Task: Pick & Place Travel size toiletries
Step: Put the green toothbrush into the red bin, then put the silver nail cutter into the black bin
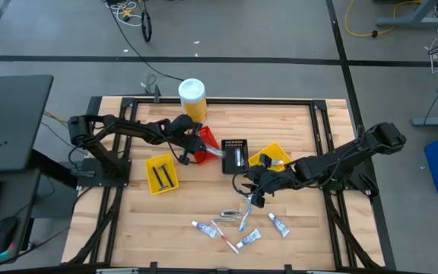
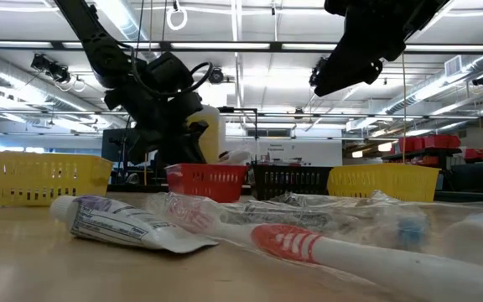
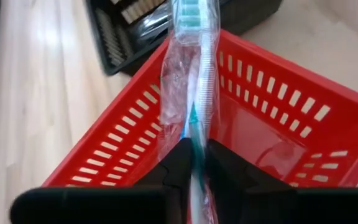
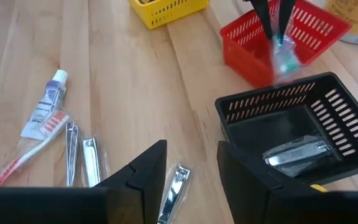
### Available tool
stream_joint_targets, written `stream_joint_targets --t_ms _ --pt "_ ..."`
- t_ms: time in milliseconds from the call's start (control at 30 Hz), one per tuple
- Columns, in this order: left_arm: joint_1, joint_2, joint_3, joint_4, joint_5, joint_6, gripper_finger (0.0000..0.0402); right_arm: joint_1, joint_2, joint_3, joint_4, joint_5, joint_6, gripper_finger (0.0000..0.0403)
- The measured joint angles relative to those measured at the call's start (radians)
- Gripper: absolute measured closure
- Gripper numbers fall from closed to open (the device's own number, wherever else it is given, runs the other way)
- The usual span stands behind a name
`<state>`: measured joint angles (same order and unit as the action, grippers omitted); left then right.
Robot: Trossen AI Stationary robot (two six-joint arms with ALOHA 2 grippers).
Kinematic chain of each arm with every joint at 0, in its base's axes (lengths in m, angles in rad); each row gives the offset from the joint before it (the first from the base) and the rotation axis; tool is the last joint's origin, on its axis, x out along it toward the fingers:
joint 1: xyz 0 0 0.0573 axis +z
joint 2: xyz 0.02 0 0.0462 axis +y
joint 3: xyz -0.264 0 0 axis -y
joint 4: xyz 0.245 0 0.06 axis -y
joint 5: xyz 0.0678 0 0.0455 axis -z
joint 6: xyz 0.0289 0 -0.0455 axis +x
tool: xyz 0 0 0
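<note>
My left gripper (image 3: pixel 194 169) is over the red bin (image 3: pixel 272 118), shut on a toothbrush (image 3: pixel 197 74) in a clear wrapper. In the high view that gripper (image 1: pixel 196 146) sits at the red bin (image 1: pixel 206 141), beside the black bin (image 1: pixel 235 154). My right gripper (image 4: pixel 191 167) stands open above the table, holding nothing; a nail clipper (image 4: pixel 174 184) lies below it. More toiletries lie flat on the near table (image 1: pixel 238 224): a white tube (image 4: pixel 45 102), a red-handled toothbrush (image 4: pixel 23 158) and two nail clippers (image 4: pixel 82 155). My left gripper pinches the toothbrush's handle (image 3: pixel 196 146) through its wrapper between the two fingers. The fingers slant down from the table's left side and lie along the brush. Its head (image 3: pixel 190 14) reaches past the red bin's corner toward the black bin; whether it rests on the rim I cannot tell.
A yellow bin (image 1: pixel 161 173) holding dark razors stands left of the red one, another yellow bin (image 1: pixel 274 156) right of the black one. The black bin holds a nail clipper (image 4: pixel 296 152). A tall yellow canister (image 1: pixel 192 97) stands at the far edge.
</note>
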<state>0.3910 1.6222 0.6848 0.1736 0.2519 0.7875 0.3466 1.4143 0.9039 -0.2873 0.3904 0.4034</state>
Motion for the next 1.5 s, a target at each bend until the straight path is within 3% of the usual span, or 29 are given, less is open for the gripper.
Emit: stream_joint_targets --t_ms 467,700,867,1133,1300,1500 --pt "-0.085 -0.008 0.036 -0.005 -0.21 -0.027 0.0283 0.0 0.0 0.0 0.0 0.0 0.0 0.0253" --pt "-0.102 -0.008 0.11 -0.088 -0.141 -0.023 0.0263 0.0 0.0 0.0 0.0 -0.017 0.0 0.0252" --pt "-0.099 -0.008 0.16 -0.235 -0.192 -0.018 0.0265 0.0 0.0 0.0 0.0 -0.036 0.0 0.0253" --pt "-0.105 -0.072 0.25 -0.328 -0.211 0.003 0.0288 0.0 0.0 0.0 0.0 -0.035 -0.004 0.0253" --pt "-0.12 -0.21 0.285 -0.346 -0.121 -0.153 0.0299 0.0 0.0 0.0 0.001 -0.035 0.0 0.0254" --pt "-0.211 -0.389 0.281 -0.45 -0.064 -0.416 0.0313 -0.004 0.0 0.0 0.01 -0.033 -0.003 0.0256"
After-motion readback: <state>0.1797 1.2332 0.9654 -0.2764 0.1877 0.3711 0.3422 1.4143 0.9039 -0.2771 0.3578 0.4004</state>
